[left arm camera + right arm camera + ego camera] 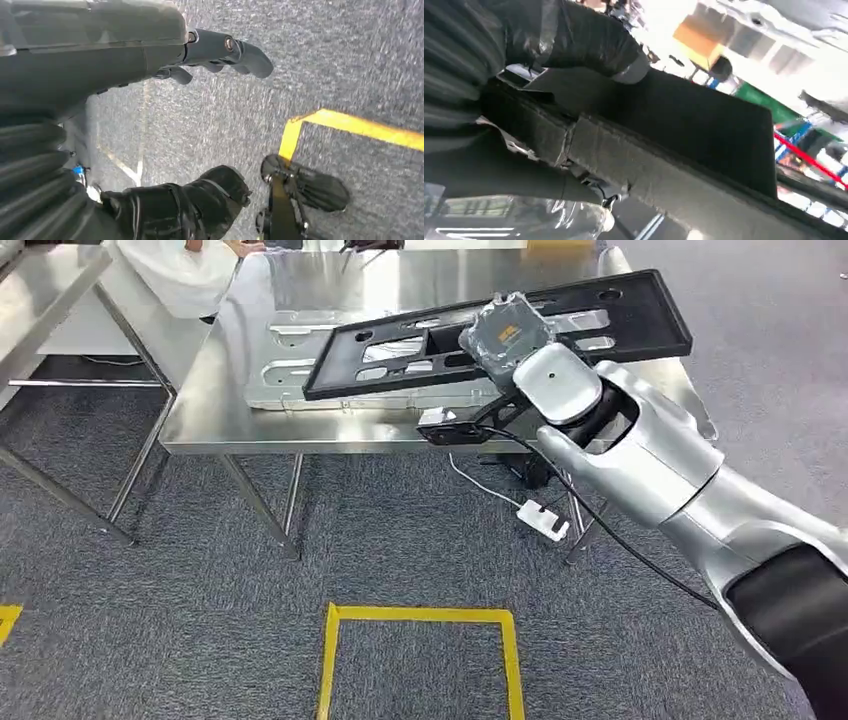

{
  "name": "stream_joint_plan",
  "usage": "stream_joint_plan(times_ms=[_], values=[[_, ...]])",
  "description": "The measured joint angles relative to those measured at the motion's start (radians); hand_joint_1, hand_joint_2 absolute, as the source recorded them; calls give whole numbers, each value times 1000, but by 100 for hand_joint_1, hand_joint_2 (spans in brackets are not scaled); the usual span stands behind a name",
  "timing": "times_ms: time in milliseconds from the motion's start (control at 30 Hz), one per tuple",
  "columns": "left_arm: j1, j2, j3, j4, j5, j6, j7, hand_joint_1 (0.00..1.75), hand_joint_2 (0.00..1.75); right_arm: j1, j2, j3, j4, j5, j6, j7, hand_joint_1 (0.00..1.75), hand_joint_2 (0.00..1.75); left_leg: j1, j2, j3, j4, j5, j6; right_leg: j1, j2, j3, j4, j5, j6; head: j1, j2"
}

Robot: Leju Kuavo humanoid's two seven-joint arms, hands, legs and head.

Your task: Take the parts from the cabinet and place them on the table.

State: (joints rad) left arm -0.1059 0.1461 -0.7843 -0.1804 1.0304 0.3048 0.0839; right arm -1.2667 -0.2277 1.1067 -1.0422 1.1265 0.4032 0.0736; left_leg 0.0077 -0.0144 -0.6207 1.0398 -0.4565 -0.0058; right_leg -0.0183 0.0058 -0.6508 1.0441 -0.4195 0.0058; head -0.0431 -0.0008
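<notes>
A long black flat frame part with cut-outs hangs tilted just above the steel table. My right hand, wrapped in clear plastic, grips its near edge around the middle. In the right wrist view the thumb presses on the black part and darker fingers hold it from the other side. A silver metal part lies flat on the table beneath the black one. My left hand hangs over the grey carpet, fingers apart with nothing between them.
A second steel table stands at the left. Something white rests at the far-left corner of the main table. A white power strip and cable lie on the floor under it. Yellow tape marks a square on the carpet.
</notes>
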Motion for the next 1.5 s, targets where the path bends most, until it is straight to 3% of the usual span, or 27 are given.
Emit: stream_joint_plan(times_ms=[67, 133, 167, 200, 233, 300, 333, 367, 500, 533, 567, 633, 667, 700, 767, 833, 867, 967, 1033, 1067, 1133, 1200, 1267, 1333, 1400, 1433, 1500], values=[[0, 0, -2, 0, 0, 0, 2, 0, 175, -4, 4, 1, 7, 0, 0, 1, 161, 175, 2, 8, -32, 72, -46, -12, -1, -1, 4, -2, -2, -6, -5, 0], [0, 1, -5, 0, 0, 4, 2, 0, 175, -3, 8, 5, 11, 0, 0, 0, 161, 175, 5, 9, -109, 223, -102, -19, 0, 1, 7, -2, -6, -13, -5, 0], [0, 1, -5, 0, -1, 4, 2, 0, 175, 2, 9, 8, 13, 1, 0, 0, 161, 175, 4, 9, -141, 274, -109, -20, 1, 1, 10, -2, -8, -15, -6, 0], [1, 1, -5, 0, -1, 4, 2, 0, 175, 7, 9, 11, 15, 5, 0, -1, 161, 175, 5, 9, -154, 284, -95, -20, 1, 1, 13, -1, -10, -15, -5, 0], [2, 1, -5, 0, -1, 4, 2, 0, 175, 12, 9, 15, 17, 8, 0, -2, 161, 175, 5, 9, -145, 247, -58, -19, 1, 0, 18, -1, -14, -15, -5, 0], [2, 1, -5, 0, -1, 4, 2, 0, 175, 13, 13, 17, 22, 16, 0, -3, 161, 175, 4, 19, -75, 81, 42, -12, 2, -8, 32, -1, -23, -13, -6, 0], [1, 1, -5, 0, -1, 4, 1, 0, 175, 11, 14, 17, 23, 20, -1, -3, 161, 175, -1, 49, -49, 15, 55, -7, 3, -10, 37, -3, -27, -9, -5, 0], [0, 1, -5, 0, -1, 4, 1, 0, 175, 8, 14, 18, 24, 23, -1, -3, 161, 175, -16, 56, -39, -1, 45, -4, 12, -12, 37, -1, -30, -4, -7, 0], [-5, 1, -5, 0, -2, 3, 0, 0, 175, 8, 16, 21, 29, 24, -1, -6, 161, 175, -9, 26, -31, -10, 45, 18, 15, -37, 47, -10, -38, 14, -3, 0], [-3, 0, -5, 0, -1, 3, -1, 0, 175, 8, 15, 21, 31, 24, -2, -6, 161, 175, -5, 24, -24, -16, 47, 23, 9, -29, 40, 8, -50, 18, -4, 0], [-2, 0, -5, 0, -2, 2, -1, 0, 175, 4, 14, 21, 32, 23, -4, -6, 161, 175, -5, 23, -21, -17, 45, 29, 9, -19, 20, 50, -73, 19, 0, 0], [-2, 1, -5, 0, -2, 2, -1, 0, 175, 5, 14, 21, 34, 15, -13, -9, 161, 175, -5, 16, -20, -16, 41, 40, 9, -11, -64, 206, -137, 21, 2, 0], [-3, 1, -5, 0, -2, 1, -2, 0, 175, 11, 14, 21, 34, 13, -14, -11, 161, 175, -6, 12, -17, -16, 39, 43, 9, -9, -104, 274, -154, 22, 2, 0], [-2, 1, -5, 0, -2, 1, -2, 0, 175, 18, 14, 21, 35, 13, -14, -12, 161, 175, -6, 7, -14, -15, 36, 45, 9, -8, -126, 301, -147, 22, 3, 0], [0, 1, -5, 0, -2, 0, -2, 0, 175, 21, 14, 21, 40, 13, -14, -12, 161, 175, -6, -1, -7, -12, 29, 42, 9, -8, -102, 215, -70, 18, 2, 0], [0, -1, -5, 0, -2, -1, -2, 0, 175, 16, 14, 21, 42, 13, -14, -12, 161, 175, -6, -7, 2, -7, 19, 35, 10, -7, -28, 43, 22, 8, 3, 0], [0, 0, -5, 0, -3, 0, -2, 0, 175, 12, 14, 21, 42, 13, -14, -12, 161, 175, -12, -9, -2, -2, 13, 28, 16, -5, -6, 12, 10, 3, 2, 0], [-1, 0, -6, 0, -3, 0, -4, 0, 175, 10, 16, 23, 45, 13, -14, -14, 161, 175, -7, -9, -3, -7, 13, 17, 19, -3, -4, -3, 6, 0, 2, 0], [1, 2, -6, 0, -4, 0, -5, 0, 175, 8, 16, 23, 45, 13, -14, -14, 161, 175, -5, -7, -7, 1, -1, 8, 9, -6, 7, -18, 11, -9, 3, 0], [2, 0, -6, 0, -4, -1, -6, 0, 175, 7, 16, 23, 47, 13, -14, -14, 161, 175, -6, -1, -18, 31, -18, -1, 7, -5, 13, -24, 11, -10, -3, 0], [0, 1, -6, 0, -4, 0, -7, 0, 175, 4, 16, 23, 48, 13, -14, -13, 161, 175, 2, 2, -87, 169, -78, -12, 6, -6, 18, -25, 8, -19, -6, 0], [1, 1, -6, 0, -5, 0, -6, 0, 175, 13, 16, 23, 48, 13, -13, -13, 161, 175, 6, 4, -146, 270, -95, -18, 6, -5, 26, -24, 2, -21, -5, 0], [3, 1, -6, 0, -5, 0, -6, 0, 175, 19, 16, 24, 50, 13, -11, -13, 161, 175, 9, 9, -136, 214, -33, -21, 5, -5, 34, -20, -8, -17, -5, 0], [2, 1, -6, 0, -4, 1, -6, 0, 175, 17, 16, 24, 51, 13, -10, -6, 161, 175, 10, 11, -61, 46, 60, -19, 2, -4, 43, -14, -19, -10, -5, 0], [1, 1, -6, 0, -4, 3, -6, 0, 175, 9, 14, 23, 51, 13, -5, 6, 161, 175, -1, 10, -25, -8, 44, -15, 5, -4, 46, -16, -25, 1, -6, 0], [0, 2, -6, 0, -3, 5, -6, 0, 175, 6, 12, 23, 51, 13, 3, 10, 161, 175, -2, 7, -27, -9, 45, -4, 5, -4, 46, -18, -25, 6, -5, 0], [1, 2, -6, 0, -3, 8, -5, 0, 175, 2, 6, 23, 51, 18, 20, 18, 161, 175, -4, 7, -28, -8, 41, 5, 5, -5, 50, -24, -23, 13, -5, 0]])
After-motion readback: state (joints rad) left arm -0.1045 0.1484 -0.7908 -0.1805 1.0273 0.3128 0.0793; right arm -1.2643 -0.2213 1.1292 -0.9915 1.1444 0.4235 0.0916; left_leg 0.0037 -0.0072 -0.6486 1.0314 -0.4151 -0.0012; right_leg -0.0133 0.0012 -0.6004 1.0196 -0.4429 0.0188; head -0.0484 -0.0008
